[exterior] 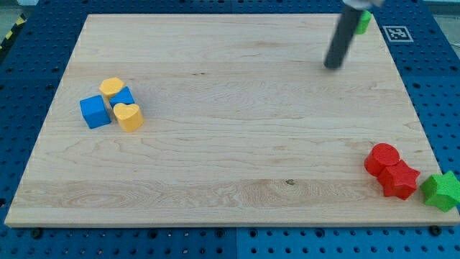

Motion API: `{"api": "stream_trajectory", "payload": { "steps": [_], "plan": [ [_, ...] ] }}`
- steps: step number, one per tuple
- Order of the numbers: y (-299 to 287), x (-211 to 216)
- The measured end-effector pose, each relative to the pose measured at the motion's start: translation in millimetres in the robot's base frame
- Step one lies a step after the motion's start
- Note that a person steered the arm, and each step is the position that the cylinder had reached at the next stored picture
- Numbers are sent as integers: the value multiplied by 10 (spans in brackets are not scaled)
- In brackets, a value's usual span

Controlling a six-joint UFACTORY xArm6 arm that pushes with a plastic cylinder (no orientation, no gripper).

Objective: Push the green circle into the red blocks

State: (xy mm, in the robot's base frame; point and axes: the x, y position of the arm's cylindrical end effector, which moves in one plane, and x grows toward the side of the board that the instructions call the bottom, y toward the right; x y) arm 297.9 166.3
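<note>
The green circle (365, 21) sits at the view's top right, near the board's top edge, partly hidden behind the rod. My tip (333, 66) rests on the board just below and left of it, apart from it. Two red blocks lie at the view's bottom right: a round red block (381, 158) and a red star-like block (399, 180), touching each other. A green star block (442, 191) lies right of them at the board's edge.
A cluster at the view's left holds a blue cube (94, 111), a smaller blue block (123, 96), a yellow block (111, 87) and a yellow heart (129, 116). The wooden board (230, 144) lies on a blue pegboard with a marker tag (397, 32).
</note>
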Motion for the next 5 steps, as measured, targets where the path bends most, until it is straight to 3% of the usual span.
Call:
{"api": "stream_trajectory", "payload": {
  "steps": [1, 2, 5],
  "plan": [
    [-274, -1023],
    [-260, -1053],
    [811, -1069]
  ]
}}
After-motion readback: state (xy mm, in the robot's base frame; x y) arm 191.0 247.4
